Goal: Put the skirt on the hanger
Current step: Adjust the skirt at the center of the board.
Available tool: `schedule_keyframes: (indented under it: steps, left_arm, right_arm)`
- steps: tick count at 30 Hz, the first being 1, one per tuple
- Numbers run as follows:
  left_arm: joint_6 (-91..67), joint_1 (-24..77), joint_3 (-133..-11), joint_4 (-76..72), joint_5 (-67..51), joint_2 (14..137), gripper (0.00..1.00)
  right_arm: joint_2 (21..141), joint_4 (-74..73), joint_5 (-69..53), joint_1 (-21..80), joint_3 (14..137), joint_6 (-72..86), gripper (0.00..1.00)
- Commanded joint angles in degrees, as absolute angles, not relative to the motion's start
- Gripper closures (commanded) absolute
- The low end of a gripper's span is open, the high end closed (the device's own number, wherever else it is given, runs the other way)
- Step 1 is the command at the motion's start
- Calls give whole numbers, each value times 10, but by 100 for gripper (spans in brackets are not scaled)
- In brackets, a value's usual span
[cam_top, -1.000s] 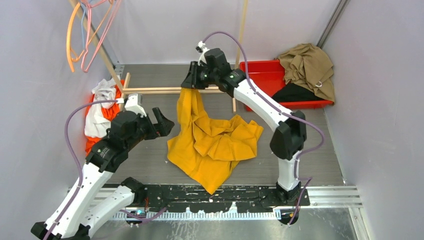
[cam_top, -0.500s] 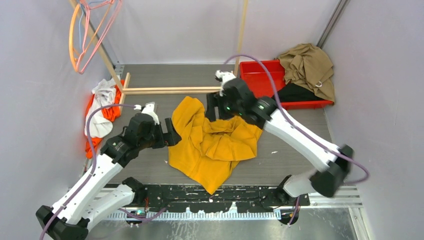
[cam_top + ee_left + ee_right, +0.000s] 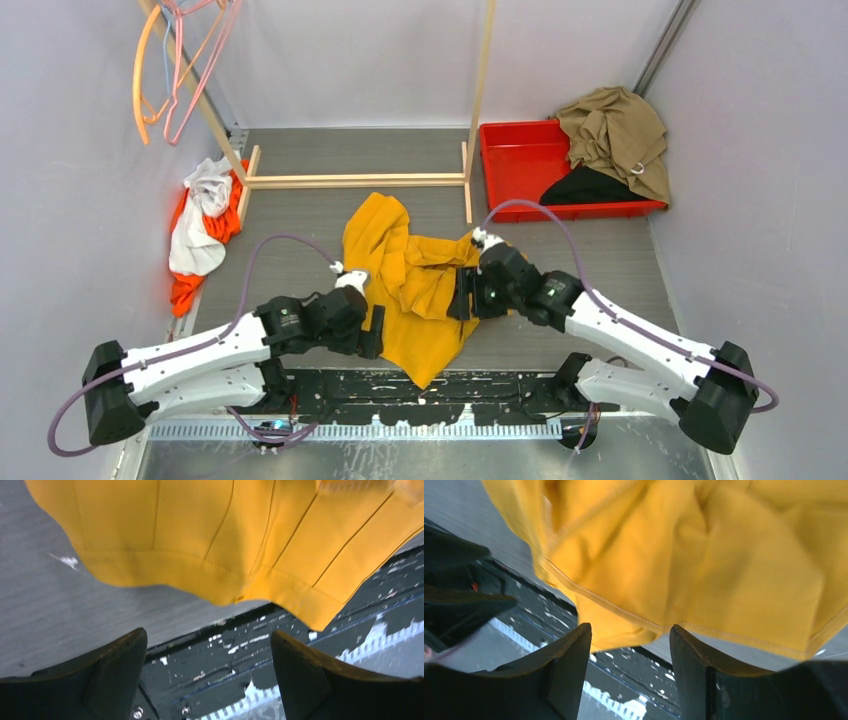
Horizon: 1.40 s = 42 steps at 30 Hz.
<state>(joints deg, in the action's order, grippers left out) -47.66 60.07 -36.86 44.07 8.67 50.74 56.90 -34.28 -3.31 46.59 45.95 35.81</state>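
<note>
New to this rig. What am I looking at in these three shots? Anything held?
Two white robot arms are bolted at the table's near edge. The wide picture looks down from above and behind them. The other two come from a camera on each wrist, so the dark wedges at the bottom are that arm's own fingers. A yellow skirt lies crumpled on the table between the arms. The left hand and the right hand are both open, low at the skirt's sides, holding nothing. The hangers hang from a wooden rack at the far left. Also there: a red bin, a tan garment draped over its corner, and white and orange clothes at the left.
</note>
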Motion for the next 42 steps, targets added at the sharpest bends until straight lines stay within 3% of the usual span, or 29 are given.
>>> schedule_keyframes:
  steps: [1, 8, 11, 16, 18, 20, 28, 42]
  left_arm:
    - [-529, 645, -368, 410, 132, 538, 8]
    - [-519, 652, -374, 333, 167, 660, 4]
    - [-512, 651, -384, 311, 197, 699, 8]
    - [-497, 649, -408, 296, 221, 710, 46]
    - [-490, 643, -421, 300, 226, 707, 68]
    - [-480, 634, -436, 304, 222, 705, 76]
    - [-394, 558, -557, 335, 122, 700, 81]
    - [-302, 429, -768, 395, 26, 760, 82]
  right_arm:
    - [542, -251, -42, 515, 382, 448, 37]
    - [570, -188, 30, 625, 335, 497, 32]
    - [603, -183, 53, 650, 337, 507, 29]
    - [561, -206, 73, 653, 332, 512, 29]
    - [527, -247, 94, 653, 345, 505, 27]
    - [495, -291, 118, 653, 361, 498, 26]
    - [422, -398, 216, 653, 408, 485, 23]
    - [546, -320, 204, 673, 456, 396, 29]
